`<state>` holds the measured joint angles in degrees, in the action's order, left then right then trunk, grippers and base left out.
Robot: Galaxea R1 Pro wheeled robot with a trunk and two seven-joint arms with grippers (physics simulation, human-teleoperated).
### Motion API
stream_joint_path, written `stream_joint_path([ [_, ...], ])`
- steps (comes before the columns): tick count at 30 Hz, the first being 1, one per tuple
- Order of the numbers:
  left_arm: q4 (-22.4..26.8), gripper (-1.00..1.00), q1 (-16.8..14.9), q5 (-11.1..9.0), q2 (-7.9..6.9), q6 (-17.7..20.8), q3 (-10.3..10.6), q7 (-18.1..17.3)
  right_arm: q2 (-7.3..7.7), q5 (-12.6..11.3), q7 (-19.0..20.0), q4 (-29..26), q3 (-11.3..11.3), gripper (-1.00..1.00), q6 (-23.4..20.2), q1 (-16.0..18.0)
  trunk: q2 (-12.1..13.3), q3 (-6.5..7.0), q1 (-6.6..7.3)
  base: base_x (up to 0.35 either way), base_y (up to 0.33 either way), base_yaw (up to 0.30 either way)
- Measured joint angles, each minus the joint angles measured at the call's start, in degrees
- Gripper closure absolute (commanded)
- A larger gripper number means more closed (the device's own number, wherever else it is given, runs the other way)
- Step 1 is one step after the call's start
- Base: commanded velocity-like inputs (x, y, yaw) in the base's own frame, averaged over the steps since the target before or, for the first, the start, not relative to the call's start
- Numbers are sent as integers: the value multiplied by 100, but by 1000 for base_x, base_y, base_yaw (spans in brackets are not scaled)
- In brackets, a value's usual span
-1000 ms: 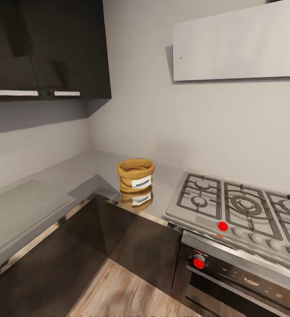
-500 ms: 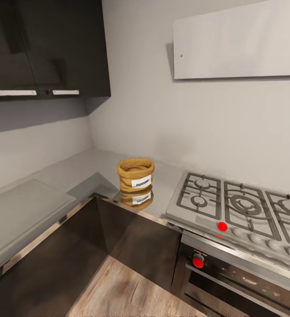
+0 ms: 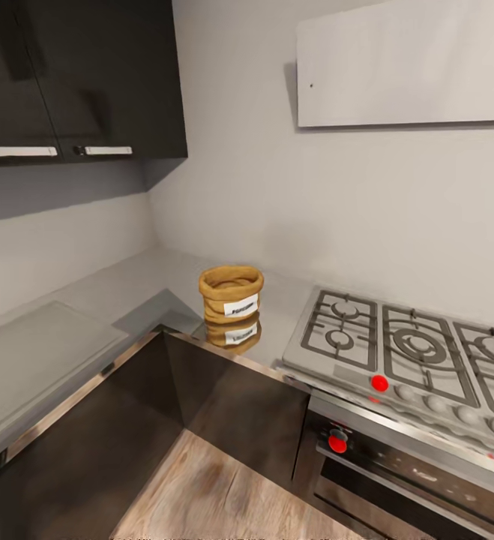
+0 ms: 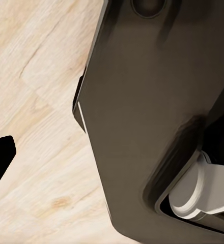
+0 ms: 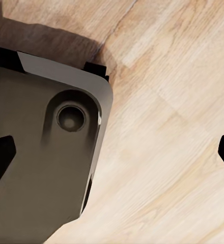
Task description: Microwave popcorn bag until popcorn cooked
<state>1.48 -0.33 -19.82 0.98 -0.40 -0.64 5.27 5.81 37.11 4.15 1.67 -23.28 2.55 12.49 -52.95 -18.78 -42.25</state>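
Observation:
The popcorn bag (image 3: 231, 294), a squat tan sack with a white label, stands upright on the grey countertop (image 3: 127, 289) near its inner corner, with its mirror image on the polished slab below it. The microwave is out of view. In the left wrist view, one black fingertip (image 4: 0, 162) of my left gripper (image 4: 112, 162) sits at the picture's edge over the wood floor. My right gripper (image 5: 112, 155) is open with nothing between its two dark fingertips, and it hangs over the floor beside my dark base (image 5: 40, 168).
A steel gas hob (image 3: 396, 349) with red knobs lies right of the bag, above an oven (image 3: 411, 480). A white hood (image 3: 408, 64) hangs on the wall above it. Dark wall cabinets (image 3: 82, 75) hang at upper left. A pale flat slab (image 3: 37, 352) rests on the left counter run. The wood floor (image 3: 217, 495) lies in front.
The whole head picture has shifted slightly, so the camera has moved. The bag stands in the same spot on the countertop.

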Motion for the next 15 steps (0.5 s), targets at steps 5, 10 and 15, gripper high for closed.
stream_joint_path([
  [5, -2, -100, 1, 0, -3, 0, -2, 0, 3, 0, 3, 0, 1, -100, 0, 2, 0, -46, 0, 0, 0, 0],
  [10, -2, -100, 0, 0, -3, 0, -3, 0, 3, 0, 5, 0, 1, -100, 0, 0, 0, -91, 0, 0, 0, 0],
  [15, -2, -100, 0, 0, -3, 0, -3, 0, 3, 0, 1, 0, 2, -100, 0, 0, 0, -137, 0, 0, 0, 0],
])
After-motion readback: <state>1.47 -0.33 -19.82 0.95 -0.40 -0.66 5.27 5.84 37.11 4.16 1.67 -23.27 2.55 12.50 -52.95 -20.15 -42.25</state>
